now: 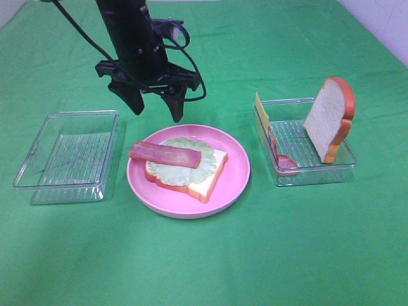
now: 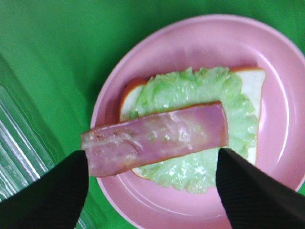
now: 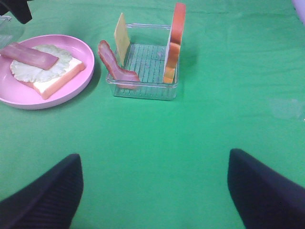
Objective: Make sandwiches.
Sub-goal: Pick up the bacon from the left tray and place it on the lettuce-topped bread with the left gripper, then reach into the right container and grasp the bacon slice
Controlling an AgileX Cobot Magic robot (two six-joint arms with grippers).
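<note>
I hold left fingers wide, empty, over pink plate at 11 o'clock, clear of food | bacon strip across lettuce on bread base, mid-plate | cheese leans in tray at 3 o'clock, pinchable | right fingers wide, empty

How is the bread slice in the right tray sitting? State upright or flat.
Upright: the bread slice stands on its edge in the clear tray, rising well above the rim.
</note>
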